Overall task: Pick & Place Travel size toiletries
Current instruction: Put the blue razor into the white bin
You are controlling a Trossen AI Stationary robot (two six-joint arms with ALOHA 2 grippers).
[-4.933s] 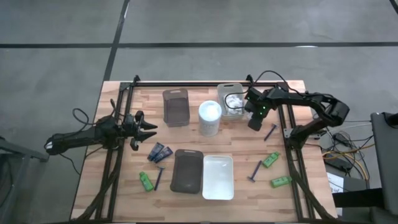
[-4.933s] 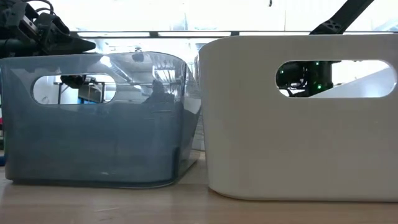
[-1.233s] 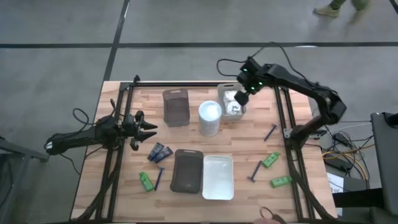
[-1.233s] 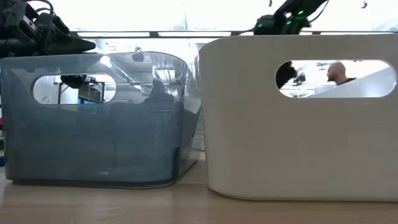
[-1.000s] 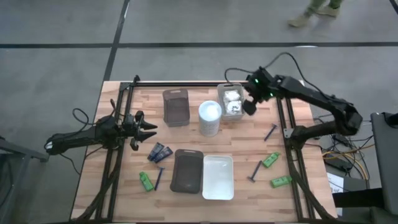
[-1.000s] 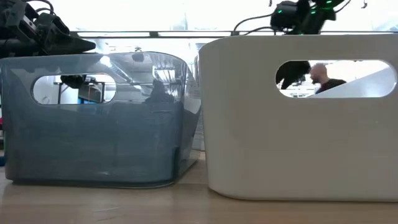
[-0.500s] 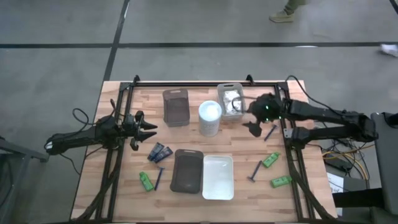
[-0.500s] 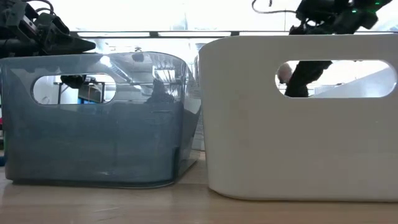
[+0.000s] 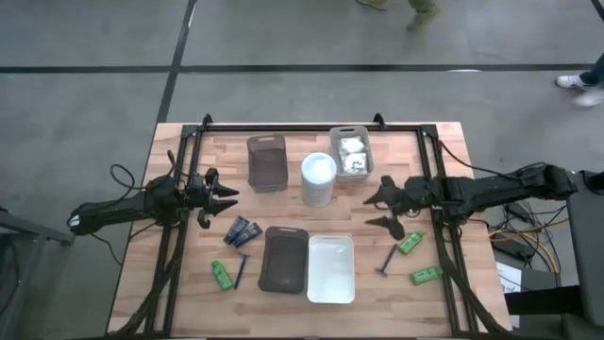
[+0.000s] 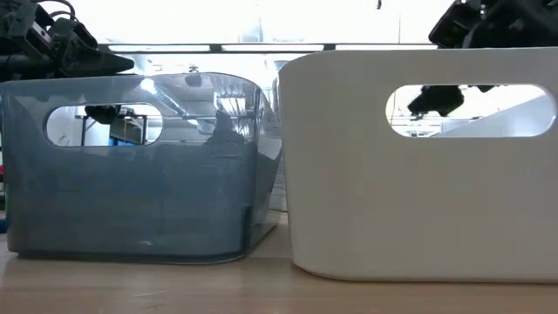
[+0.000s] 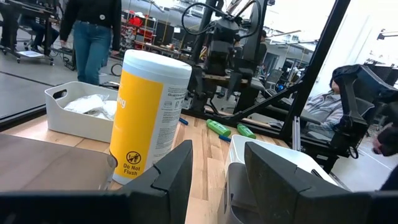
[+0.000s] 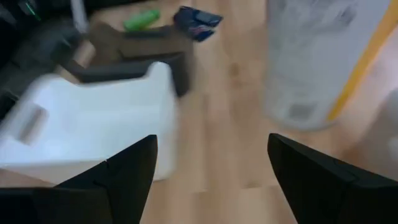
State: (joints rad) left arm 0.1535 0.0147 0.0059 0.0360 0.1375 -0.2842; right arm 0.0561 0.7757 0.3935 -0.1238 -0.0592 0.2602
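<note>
High view: my right gripper sits right of centre, fingers spread and empty, well above bare wood, farther back than the white tray and the razor lower right. I'd swing toward that razor, line the fingers across its slim handle and drop straight, minding the green bottle nearby. Left gripper waits at mid-left, fingers apart, empty.

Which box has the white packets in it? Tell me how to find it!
Look for the tall white cylinder in the middle of the table's far half. The small pale tray stands just to its right, near the back edge. It alone has white packets inside; the other trays look empty.
</note>
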